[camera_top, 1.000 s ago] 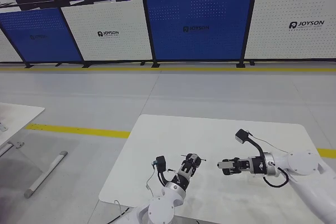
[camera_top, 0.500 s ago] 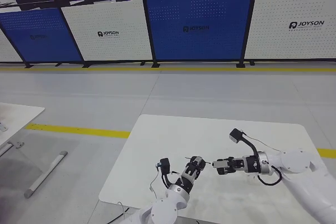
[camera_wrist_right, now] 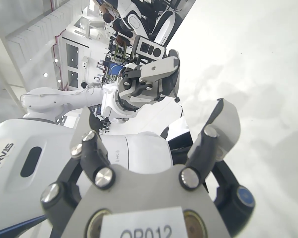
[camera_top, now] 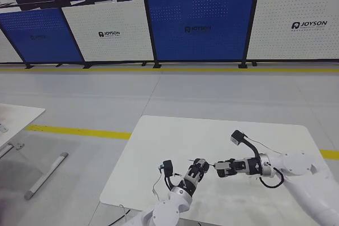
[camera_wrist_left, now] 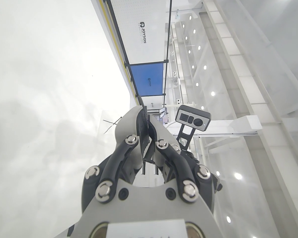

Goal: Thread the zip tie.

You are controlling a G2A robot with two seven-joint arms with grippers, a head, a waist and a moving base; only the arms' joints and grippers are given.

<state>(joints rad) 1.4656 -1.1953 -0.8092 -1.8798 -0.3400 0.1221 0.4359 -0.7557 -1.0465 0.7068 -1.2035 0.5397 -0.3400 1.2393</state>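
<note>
Left gripper above the table's near half, jaws closed on the thin black zip tie; a strand pokes out past the pads. Right gripper also above the table's near half, facing the left one close by, jaws spread wide, holding nothing.

Left wrist view: you see part of the zip tie at the left gripper's fingertips. Top view: the strand is too thin to tell whether it touches the right gripper.
</note>
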